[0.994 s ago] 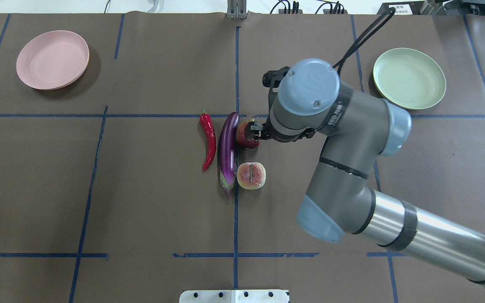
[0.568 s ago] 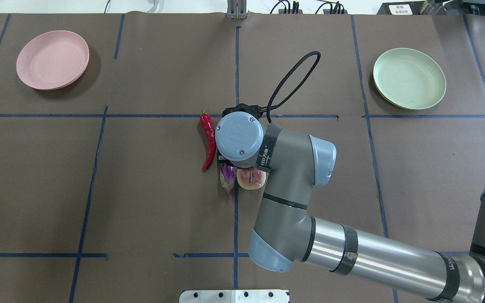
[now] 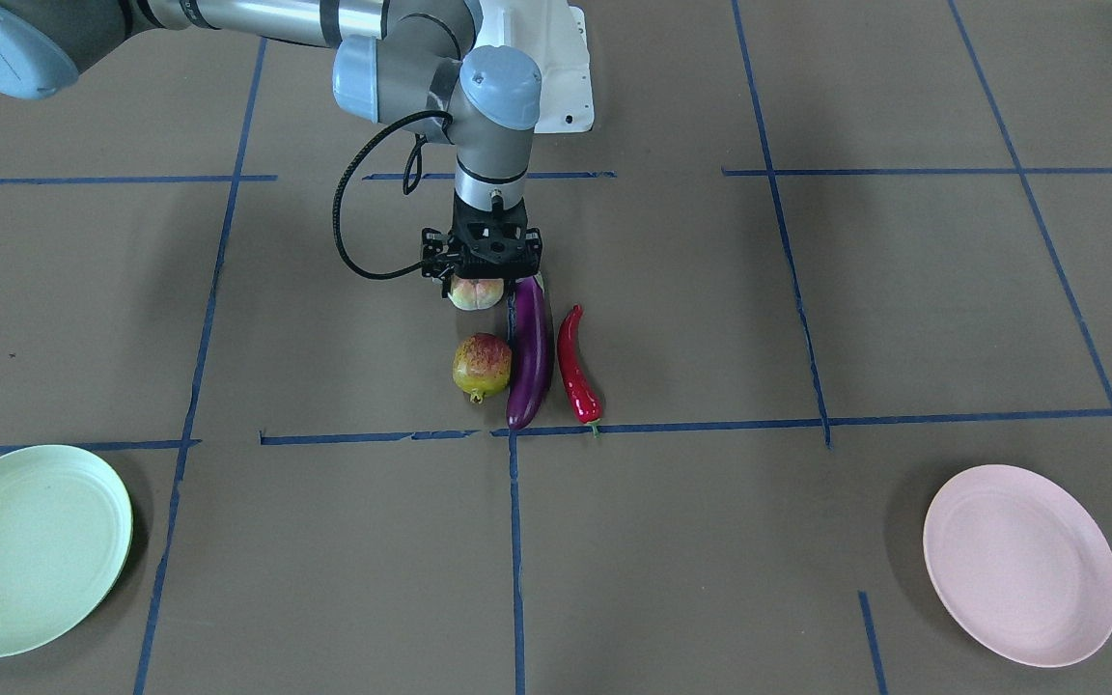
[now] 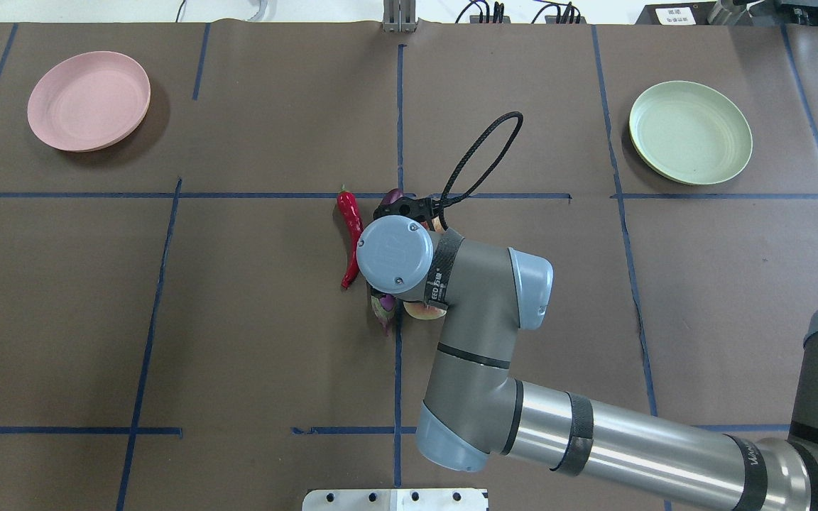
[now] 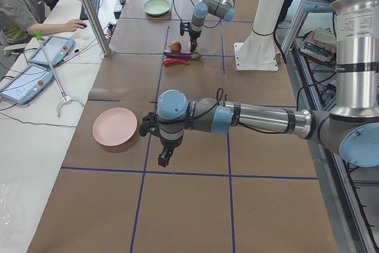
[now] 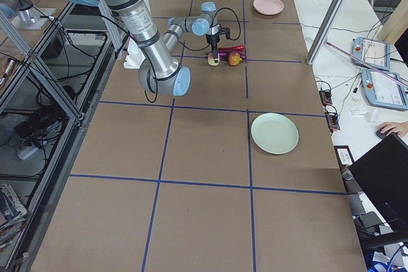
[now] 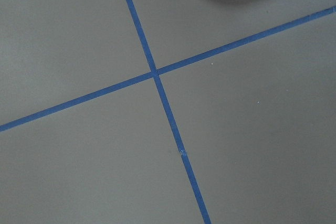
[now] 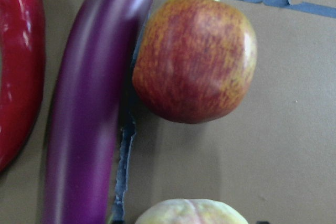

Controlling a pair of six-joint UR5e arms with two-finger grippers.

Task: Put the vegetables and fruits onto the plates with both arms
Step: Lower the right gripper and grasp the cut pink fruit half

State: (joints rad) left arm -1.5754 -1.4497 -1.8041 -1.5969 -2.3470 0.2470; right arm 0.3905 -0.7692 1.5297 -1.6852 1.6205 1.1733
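Where the right gripper [image 3: 481, 273] is set over the peach [image 3: 476, 294] at the middle, its grip cannot be told; likewise for the left gripper [image 5: 162, 159], held above bare worktop [image 3: 807, 309]. Pomegranate [image 3: 482, 367], eggplant [image 3: 530, 352] and chili [image 3: 575, 367] are crowded beside and beyond; pink plate [image 3: 1019, 569] and green plate [image 3: 25, 550] are kept at far corners.

right gripper [image 3: 482, 279] moved off pomegranate [image 3: 483, 366], now lowered over peach [image 3: 476, 293]; eggplant [image 3: 531, 352] far tip uncovered

Table [image 3: 807, 290]: fruits [image 3: 482, 365], vegetables [image 3: 530, 352] (clustered), two plates [image 3: 25, 545]
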